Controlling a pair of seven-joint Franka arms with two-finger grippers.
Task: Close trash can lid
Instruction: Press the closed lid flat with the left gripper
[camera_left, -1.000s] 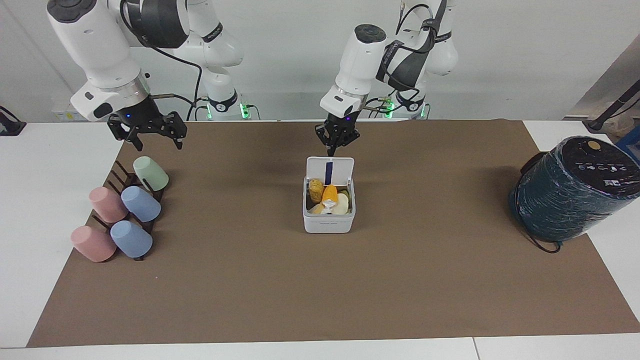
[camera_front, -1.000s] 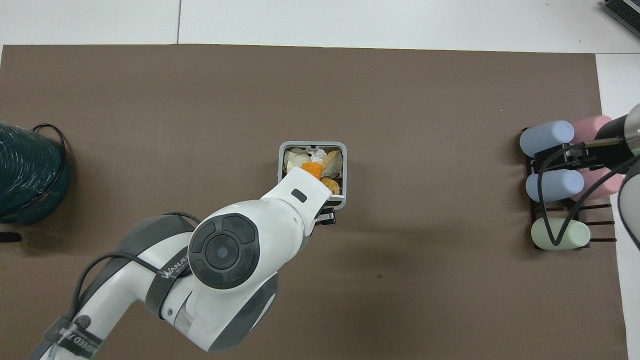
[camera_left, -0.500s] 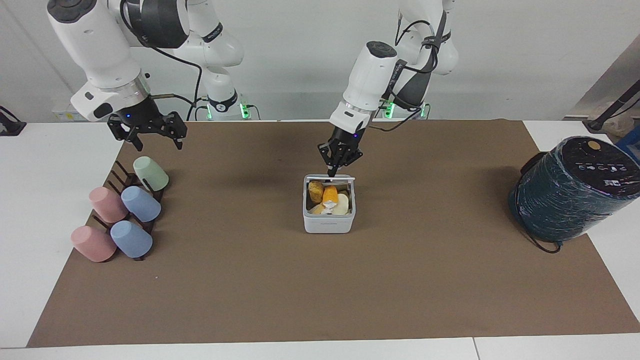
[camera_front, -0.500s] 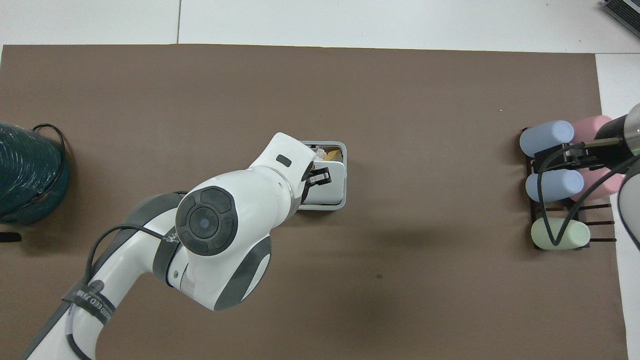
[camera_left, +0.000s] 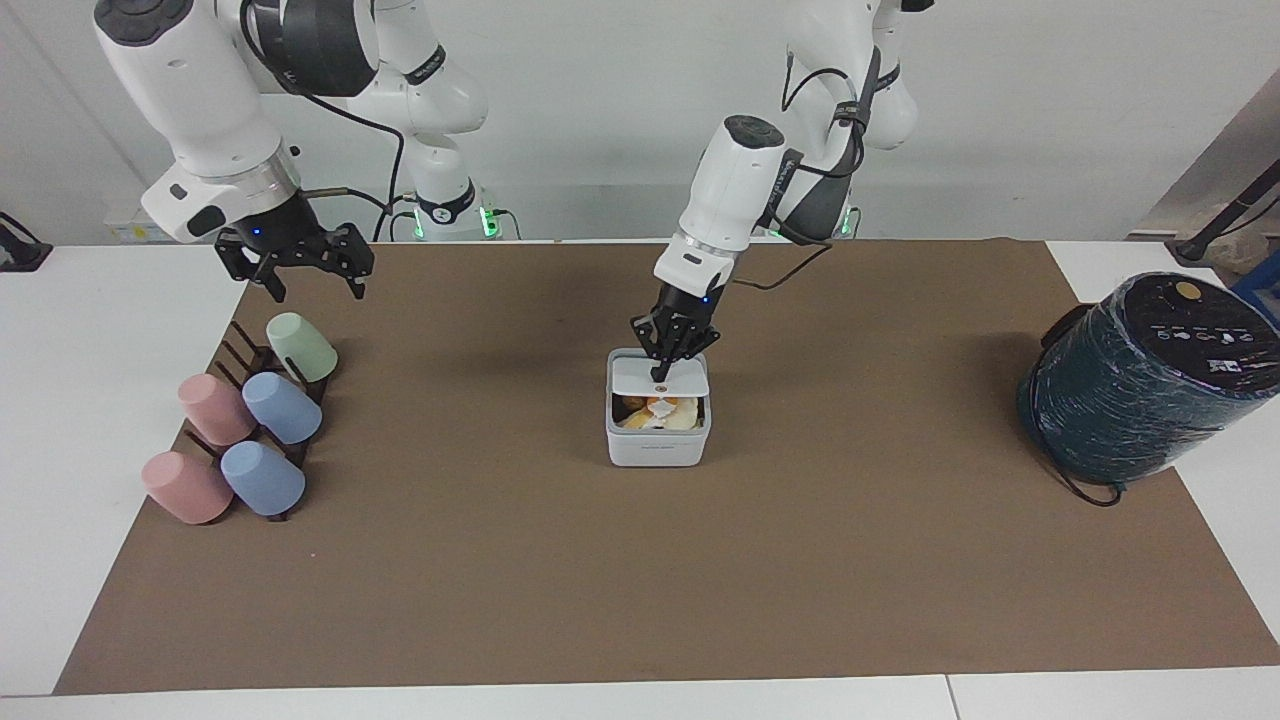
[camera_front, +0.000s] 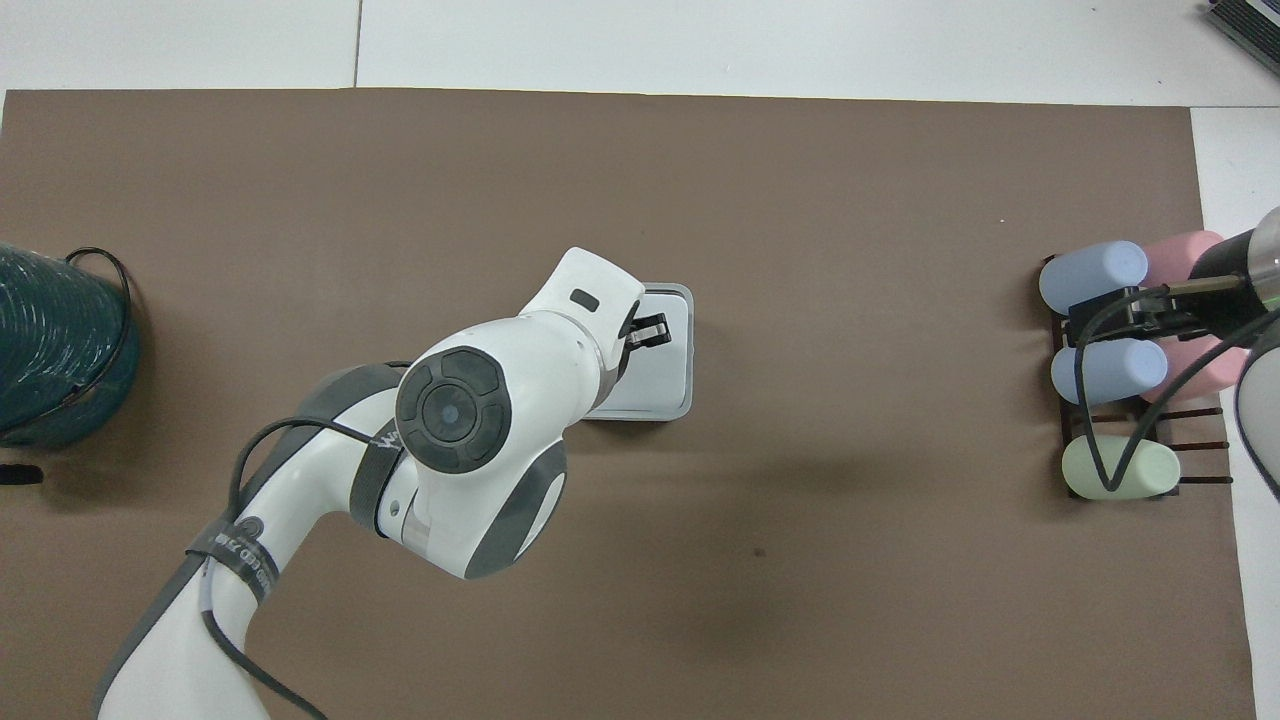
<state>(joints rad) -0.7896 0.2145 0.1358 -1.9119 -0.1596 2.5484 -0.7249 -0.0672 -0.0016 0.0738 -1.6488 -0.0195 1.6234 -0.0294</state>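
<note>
The small white trash can (camera_left: 658, 447) stands mid-mat; in the overhead view its rim (camera_front: 689, 405) shows around the lid. Its white lid (camera_left: 684, 377) is tipped down over most of the opening, hinged on the side nearer the robots. A gap at its free edge still shows food scraps (camera_left: 655, 412) inside. My left gripper (camera_left: 662, 372) is shut, its tips pressing on the lid's top; it also shows in the overhead view (camera_front: 648, 333) over the lid (camera_front: 668, 365). My right gripper (camera_left: 315, 285) is open and waits above the cup rack.
A rack of pastel cups (camera_left: 245, 425) lies at the right arm's end of the mat, also in the overhead view (camera_front: 1110, 370). A large dark green wrapped cylinder (camera_left: 1150, 375) with a cable stands at the left arm's end.
The lid stood upright and open; my left gripper came over it and pushed it down, so it now covers most of the can. The right arm has not moved.
</note>
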